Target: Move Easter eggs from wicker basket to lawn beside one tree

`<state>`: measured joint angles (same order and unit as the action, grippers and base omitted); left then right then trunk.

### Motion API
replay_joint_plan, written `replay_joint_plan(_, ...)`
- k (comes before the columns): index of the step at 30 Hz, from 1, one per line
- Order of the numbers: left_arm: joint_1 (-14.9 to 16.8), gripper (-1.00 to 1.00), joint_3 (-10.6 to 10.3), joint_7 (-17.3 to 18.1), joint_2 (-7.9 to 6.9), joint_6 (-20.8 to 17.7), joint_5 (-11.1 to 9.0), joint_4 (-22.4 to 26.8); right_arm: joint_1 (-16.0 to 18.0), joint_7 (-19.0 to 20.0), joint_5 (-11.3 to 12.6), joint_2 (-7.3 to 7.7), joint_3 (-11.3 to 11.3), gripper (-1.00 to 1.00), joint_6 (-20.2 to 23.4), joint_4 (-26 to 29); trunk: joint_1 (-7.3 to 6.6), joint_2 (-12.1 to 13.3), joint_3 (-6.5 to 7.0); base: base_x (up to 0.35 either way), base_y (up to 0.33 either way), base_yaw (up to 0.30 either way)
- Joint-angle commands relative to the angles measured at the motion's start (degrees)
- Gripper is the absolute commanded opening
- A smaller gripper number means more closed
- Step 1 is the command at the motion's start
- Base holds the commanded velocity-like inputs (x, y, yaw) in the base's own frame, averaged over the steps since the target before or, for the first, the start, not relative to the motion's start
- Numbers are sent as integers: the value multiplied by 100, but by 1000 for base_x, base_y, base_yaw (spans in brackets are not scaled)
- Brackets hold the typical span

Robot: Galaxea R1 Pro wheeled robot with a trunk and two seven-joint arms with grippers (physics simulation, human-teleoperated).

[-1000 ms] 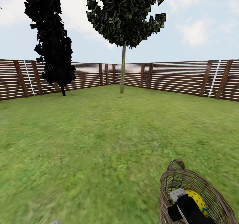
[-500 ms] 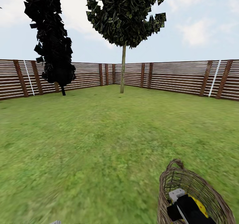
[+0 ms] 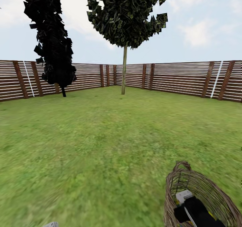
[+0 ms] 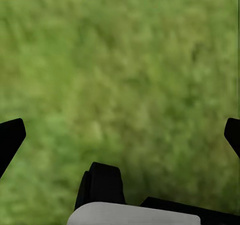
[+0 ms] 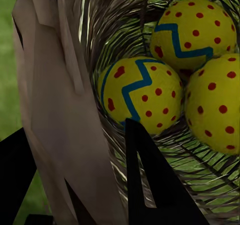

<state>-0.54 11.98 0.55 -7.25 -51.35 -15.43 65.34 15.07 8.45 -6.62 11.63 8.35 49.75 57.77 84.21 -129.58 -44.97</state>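
The wicker basket [image 3: 205, 191] stands on the lawn [image 3: 101, 143] at the lower right of the head view. Three yellow Easter eggs with red dots and blue zigzags lie in it: one [image 5: 140, 95] nearest my fingers, one [image 5: 192, 30] behind it, one [image 5: 220, 105] beside it. My right gripper [image 5: 80, 185] is closed on the basket wall [image 5: 60, 105], one fingertip [image 5: 145, 175] inside just short of the nearest egg. In the head view the right arm [image 3: 193, 210] hides nearly all of the eggs. My left gripper [image 4: 120, 135] hangs open over bare grass. The tree is in view.
A thin-trunked round-crowned tree [image 3: 124, 72] stands far ahead by the fence corner, with a dark conifer [image 3: 55, 52] to its left. A slatted wooden fence [image 3: 181, 77] closes off the lawn at the back. Wide grass lies between me and them.
My right arm has moved slightly to the right and now covers the egg that showed before. The basket has shifted slightly to the right.
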Motion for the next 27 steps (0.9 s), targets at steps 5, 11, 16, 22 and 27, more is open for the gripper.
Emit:
replay_joint_plan(5,-2,100,6,-3,4,-24,-12,5,5,60,-138,-6,-288,-100,34,19,-1,-3,22,0,0,-236)
replay_joint_plan(11,-3,100,2,-8,9,-24,-12,5,5,60,-138,-10,-290,-100,35,43,-1,-3,56,0,0,-251)
replay_joint_plan(16,-4,100,2,-11,8,-24,-12,5,5,60,-138,-11,-290,-100,35,41,-1,-3,84,0,0,-251)
replay_joint_plan(22,-3,100,6,-4,13,-24,-5,8,5,60,-138,-12,-290,-100,35,24,-1,-3,118,0,0,-251)
replay_joint_plan(27,-2,100,-7,-3,13,-24,-4,24,5,52,-169,-24,-272,-100,35,15,-1,-3,129,0,0,-107)
